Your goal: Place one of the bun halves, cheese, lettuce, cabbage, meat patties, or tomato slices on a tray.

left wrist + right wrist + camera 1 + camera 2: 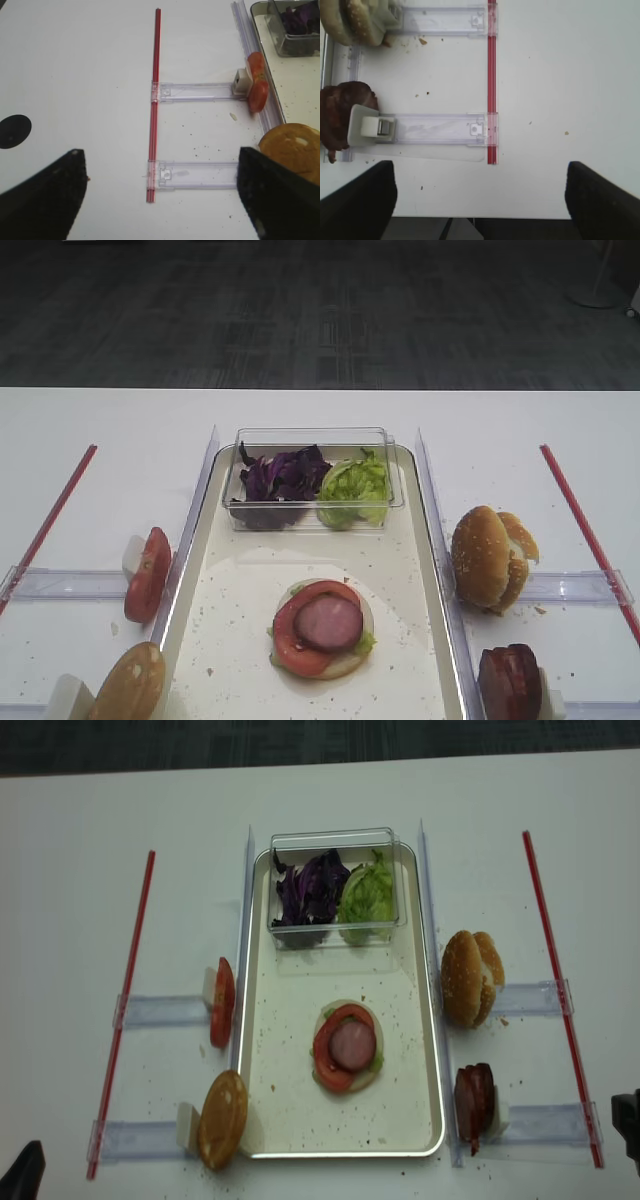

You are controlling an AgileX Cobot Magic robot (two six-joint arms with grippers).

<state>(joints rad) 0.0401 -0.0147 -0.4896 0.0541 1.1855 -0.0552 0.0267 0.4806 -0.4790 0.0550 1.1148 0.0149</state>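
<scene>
Sitting on the crumb-speckled tray (215, 640) is a round stack: tomato slice (300, 635) topped with a pinkish meat patty (329, 622). Its clear tub (312, 478) holds shredded purple cabbage (280, 478) beside crinkly lettuce (353, 490). My right gripper (480, 195) and left gripper (160, 192) are both spread wide, holding nothing above bare table.

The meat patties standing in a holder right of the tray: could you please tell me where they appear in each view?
Exterior high: meat patties, bottom right.
Realsense, lower right.
Right wrist, left edge.
Left wrist: not in view.
Shared landmark: the bun halves in the neighbouring holder.
</scene>
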